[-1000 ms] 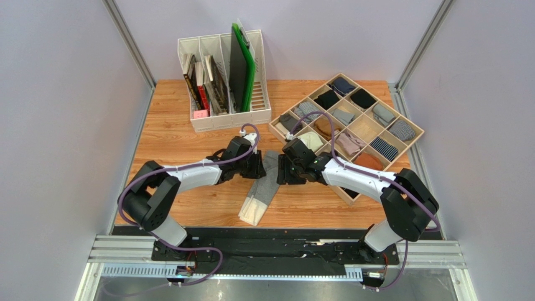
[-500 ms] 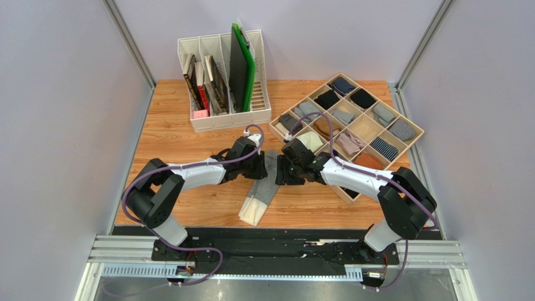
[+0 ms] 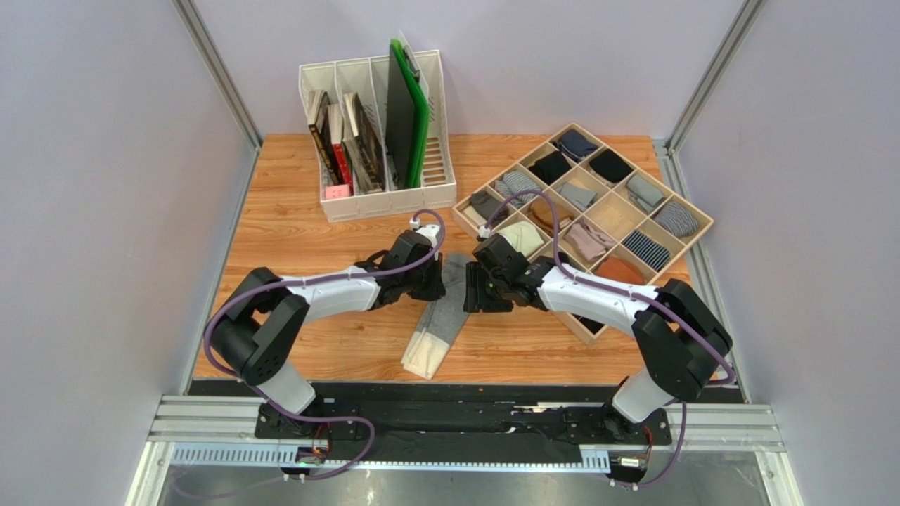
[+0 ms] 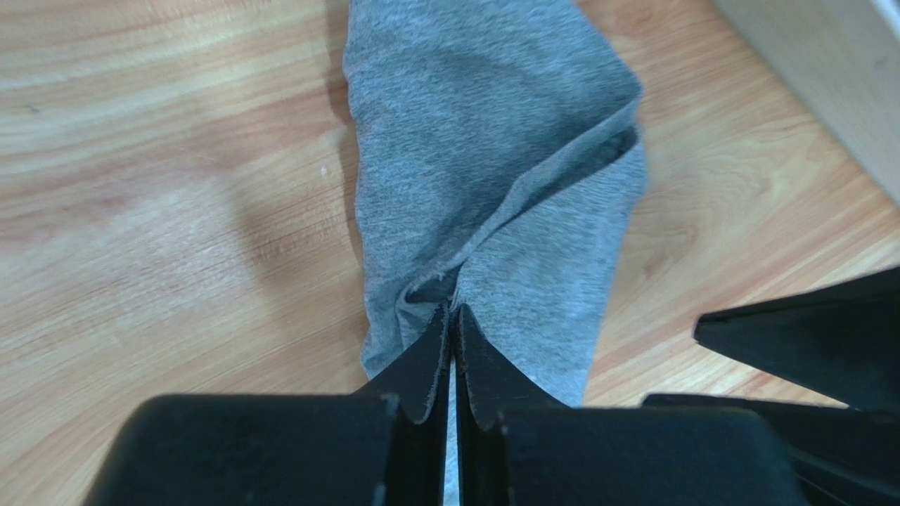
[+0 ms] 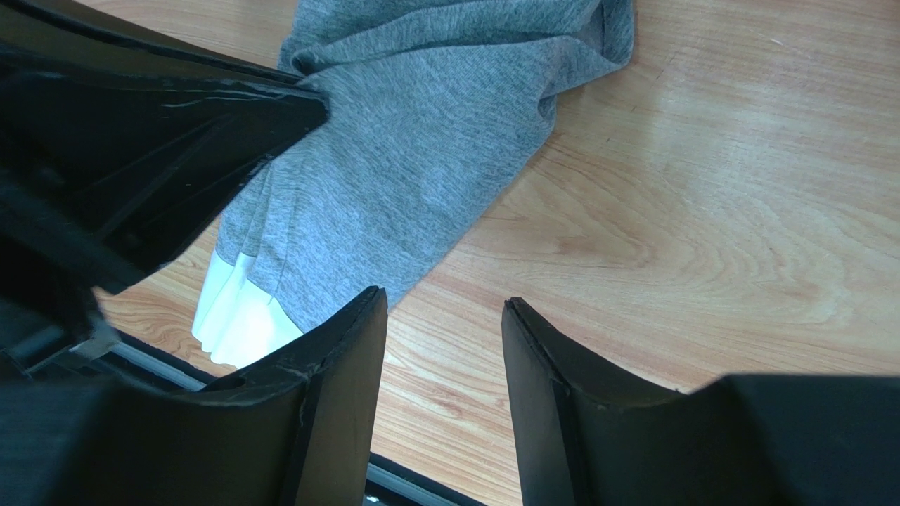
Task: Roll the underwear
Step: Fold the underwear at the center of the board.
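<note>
The underwear (image 3: 445, 316) lies as a long folded grey strip running diagonally across the wooden table, with its white waistband (image 3: 425, 356) at the near end. My left gripper (image 3: 435, 283) sits over the strip's far part. In the left wrist view its jaws (image 4: 452, 312) are shut, pinching a raised fold of the grey knit (image 4: 497, 137). My right gripper (image 3: 472, 290) hovers just right of the strip, open, with only bare wood between its fingertips (image 5: 444, 300). In that view the grey fabric (image 5: 401, 158) and waistband (image 5: 238, 316) lie to the left.
A white file organizer (image 3: 375, 195) with books and a green board stands at the back. A divided wooden tray (image 3: 692, 216) of rolled bundles sits at the back right, close behind the right arm. The black rail (image 3: 465, 416) runs along the near edge.
My left gripper has closed on a fold of the underwear. Both grippers have shifted slightly; the right one stays open.
</note>
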Robot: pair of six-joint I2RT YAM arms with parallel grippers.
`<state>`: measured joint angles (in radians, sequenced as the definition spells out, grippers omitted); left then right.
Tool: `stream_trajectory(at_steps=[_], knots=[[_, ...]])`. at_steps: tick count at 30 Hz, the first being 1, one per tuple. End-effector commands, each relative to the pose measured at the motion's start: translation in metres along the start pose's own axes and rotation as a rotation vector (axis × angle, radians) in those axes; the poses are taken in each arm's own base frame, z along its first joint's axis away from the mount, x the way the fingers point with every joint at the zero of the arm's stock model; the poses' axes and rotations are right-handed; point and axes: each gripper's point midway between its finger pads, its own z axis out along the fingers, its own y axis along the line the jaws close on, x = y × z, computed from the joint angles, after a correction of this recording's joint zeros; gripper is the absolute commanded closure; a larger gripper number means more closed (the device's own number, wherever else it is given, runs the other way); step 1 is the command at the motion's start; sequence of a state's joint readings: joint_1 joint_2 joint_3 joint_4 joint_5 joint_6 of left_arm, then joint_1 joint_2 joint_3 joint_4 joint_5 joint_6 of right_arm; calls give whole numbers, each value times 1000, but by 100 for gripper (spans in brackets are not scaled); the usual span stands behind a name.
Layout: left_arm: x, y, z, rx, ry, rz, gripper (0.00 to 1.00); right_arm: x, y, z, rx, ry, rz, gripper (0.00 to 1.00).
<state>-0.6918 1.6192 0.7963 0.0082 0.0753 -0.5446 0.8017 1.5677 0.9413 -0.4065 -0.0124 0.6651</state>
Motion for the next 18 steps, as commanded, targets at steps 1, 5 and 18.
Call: stream_trajectory(at_steps=[1,5,18], knots=[[-30,-13,-24,27,-117,8,100,-5,1,1,-1,-18,4,52],[-30,-9,-25,5,-119,18,100,-4,1,3,0,-11,8,51],[-27,11,-12,-81,-108,47,100,-3,-2,1,8,-12,11,51]])
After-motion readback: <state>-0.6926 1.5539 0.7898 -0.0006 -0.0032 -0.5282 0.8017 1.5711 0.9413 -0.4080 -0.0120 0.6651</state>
